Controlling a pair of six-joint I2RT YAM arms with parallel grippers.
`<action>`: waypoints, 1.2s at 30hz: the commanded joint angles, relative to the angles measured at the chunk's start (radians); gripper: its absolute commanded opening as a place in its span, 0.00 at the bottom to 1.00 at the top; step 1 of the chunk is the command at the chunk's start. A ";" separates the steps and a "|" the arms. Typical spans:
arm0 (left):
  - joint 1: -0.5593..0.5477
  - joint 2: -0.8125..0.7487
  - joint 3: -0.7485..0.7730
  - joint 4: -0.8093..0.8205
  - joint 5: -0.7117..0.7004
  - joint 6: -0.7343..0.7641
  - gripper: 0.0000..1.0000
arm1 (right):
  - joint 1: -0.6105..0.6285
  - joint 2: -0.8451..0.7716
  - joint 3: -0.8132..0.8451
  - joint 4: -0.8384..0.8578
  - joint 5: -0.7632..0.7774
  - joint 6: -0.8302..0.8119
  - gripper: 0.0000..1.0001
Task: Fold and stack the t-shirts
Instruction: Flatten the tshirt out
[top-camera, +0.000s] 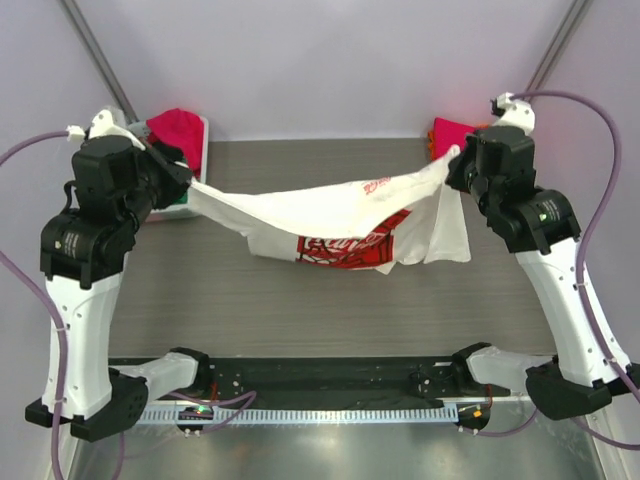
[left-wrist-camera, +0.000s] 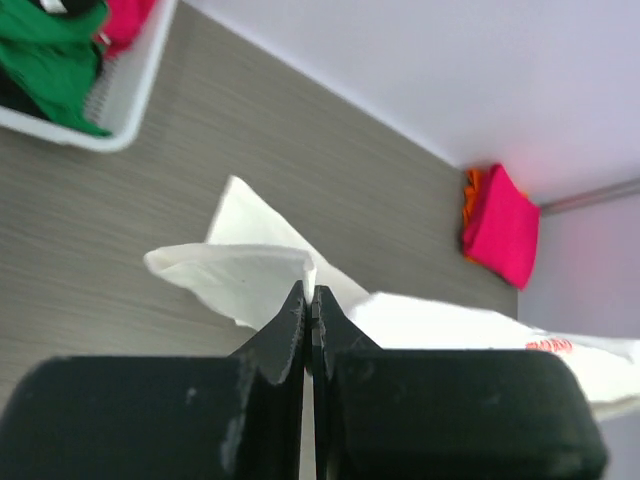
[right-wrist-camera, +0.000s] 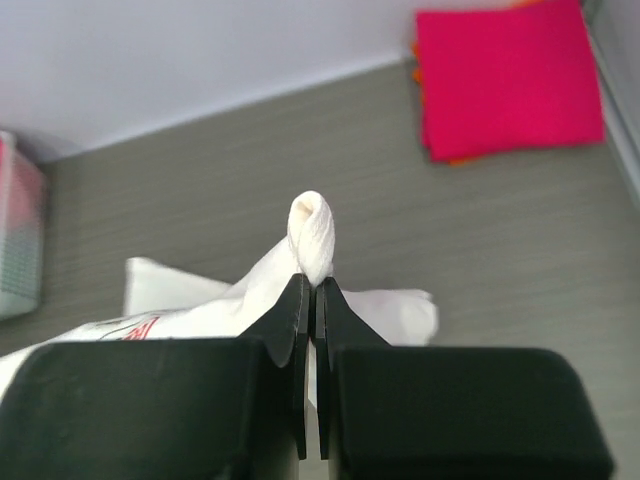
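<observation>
The cream-white t-shirt (top-camera: 330, 215) with a red chest print hangs stretched between both grippers above the table, sagging in the middle. My left gripper (top-camera: 188, 181) is shut on its left end; in the left wrist view the cloth (left-wrist-camera: 240, 280) is pinched at the tips (left-wrist-camera: 308, 292). My right gripper (top-camera: 455, 160) is shut on its right end, with a bunched fold (right-wrist-camera: 312, 235) poking out above the tips (right-wrist-camera: 312, 285). A folded magenta-pink t-shirt (right-wrist-camera: 510, 75) lies on an orange one at the far right. Green (left-wrist-camera: 50, 60) and pink cloth lie in the basket.
A white slotted basket (top-camera: 190, 150) stands at the far left corner and shows in the left wrist view (left-wrist-camera: 125, 95). The folded stack (top-camera: 445, 135) sits at the far right corner by the wall. The grey wood table (top-camera: 300, 310) extends toward the arm bases.
</observation>
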 joint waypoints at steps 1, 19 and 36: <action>0.002 -0.010 -0.110 0.029 0.192 -0.106 0.00 | -0.045 -0.113 -0.136 0.019 0.160 0.055 0.01; -0.667 0.158 -0.707 0.513 0.114 -0.453 0.00 | -0.295 -0.120 -0.422 -0.076 -0.373 0.144 1.00; -0.542 0.027 -0.661 0.162 -0.165 -0.193 0.89 | 0.638 0.099 -0.608 0.088 -0.134 0.543 0.98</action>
